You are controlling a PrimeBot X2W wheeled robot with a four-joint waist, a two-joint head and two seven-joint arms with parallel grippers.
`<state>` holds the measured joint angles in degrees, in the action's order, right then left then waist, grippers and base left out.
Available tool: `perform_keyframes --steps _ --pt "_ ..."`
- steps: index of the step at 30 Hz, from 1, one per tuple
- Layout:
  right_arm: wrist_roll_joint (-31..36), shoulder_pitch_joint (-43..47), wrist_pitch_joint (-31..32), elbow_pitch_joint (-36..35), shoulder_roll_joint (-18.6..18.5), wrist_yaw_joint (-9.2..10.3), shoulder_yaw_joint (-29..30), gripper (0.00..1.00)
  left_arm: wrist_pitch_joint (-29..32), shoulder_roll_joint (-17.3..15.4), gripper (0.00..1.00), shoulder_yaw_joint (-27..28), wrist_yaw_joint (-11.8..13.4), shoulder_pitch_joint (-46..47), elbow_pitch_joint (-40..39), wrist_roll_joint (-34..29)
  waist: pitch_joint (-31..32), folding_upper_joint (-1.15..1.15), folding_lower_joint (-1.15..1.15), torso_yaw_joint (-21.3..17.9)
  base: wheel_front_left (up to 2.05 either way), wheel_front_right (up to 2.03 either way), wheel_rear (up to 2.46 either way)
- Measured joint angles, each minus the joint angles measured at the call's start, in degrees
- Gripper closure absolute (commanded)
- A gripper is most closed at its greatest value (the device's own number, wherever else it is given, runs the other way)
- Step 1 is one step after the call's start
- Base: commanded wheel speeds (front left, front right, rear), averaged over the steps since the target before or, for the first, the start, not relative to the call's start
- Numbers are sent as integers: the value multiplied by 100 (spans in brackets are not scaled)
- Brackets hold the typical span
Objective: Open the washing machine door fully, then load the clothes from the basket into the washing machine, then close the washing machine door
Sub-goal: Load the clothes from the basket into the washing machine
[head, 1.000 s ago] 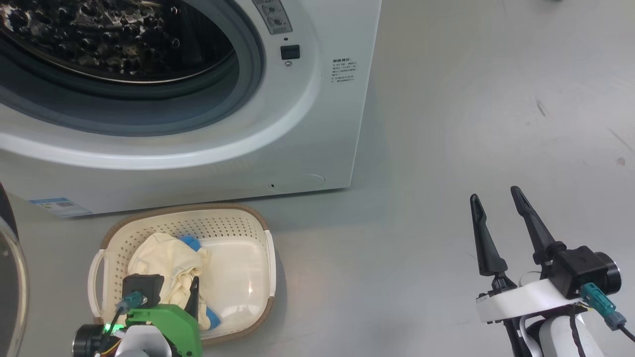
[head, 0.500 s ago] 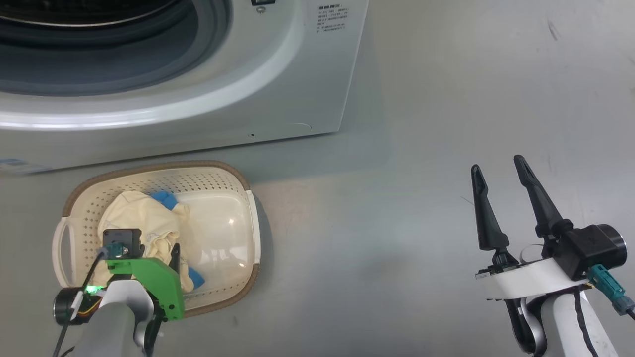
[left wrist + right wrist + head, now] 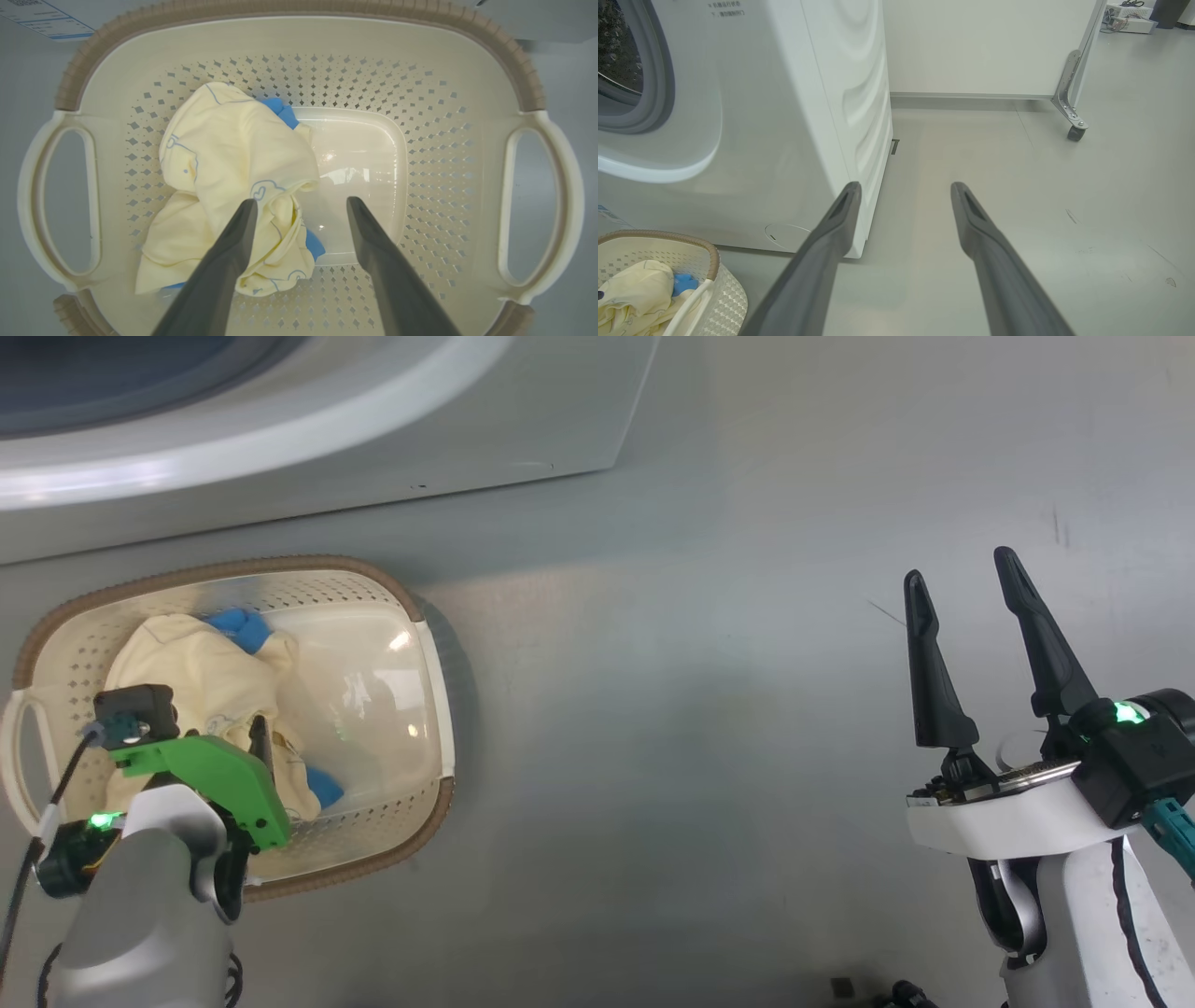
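The head camera looks steeply down on the floor (image 3: 709,728) from high up. The lower front of the washing machine (image 3: 392,448) crosses its top edge, with the basket (image 3: 233,563) low at its left and the right pincer (image 3: 959,565) low at its right. The left wrist camera hangs close over the basket, facing straight down into it along the left pincer (image 3: 301,201), with the rim's near side cut off by the bottom edge of the frame. The right wrist camera sits low, facing forward and slightly down past the machine's front corner to a white panel on wheels. All three views share the basket; the head and right wrist views share the machine's front.
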<state>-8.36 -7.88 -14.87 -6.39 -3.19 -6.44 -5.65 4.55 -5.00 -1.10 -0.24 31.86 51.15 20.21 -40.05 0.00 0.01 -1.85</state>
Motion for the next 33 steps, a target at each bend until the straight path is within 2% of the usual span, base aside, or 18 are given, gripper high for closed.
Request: perform_keyframes --steps 8,17,24,25,26,33 --pt "-3 -114 0 -200 1 0 3 0 66 -315 0 174 165 512 212 48 -665 0 0 -78 0 0 0" --pt "-5 -390 0 -514 -1 3 146 0 66 -324 0 249 197 1116 264 104 -1328 0 0 -103 0 0 0" --pt "-5 -697 0 -511 -3 3 174 0 -68 -320 0 314 197 1315 619 198 -1792 0 0 -74 0 0 0" --pt "-5 -711 0 -510 -3 3 174 0 -85 -320 30 320 196 1337 662 203 -1835 0 0 -67 0 0 0" --pt "-5 -726 0 -506 -3 3 174 0 -124 -320 100 323 196 1379 727 222 -1871 0 0 -59 0 0 0" --pt "0 -834 0 -447 -5 2 179 0 -256 -320 100 321 192 1552 1027 245 -1955 0 0 -10 0 0 0"
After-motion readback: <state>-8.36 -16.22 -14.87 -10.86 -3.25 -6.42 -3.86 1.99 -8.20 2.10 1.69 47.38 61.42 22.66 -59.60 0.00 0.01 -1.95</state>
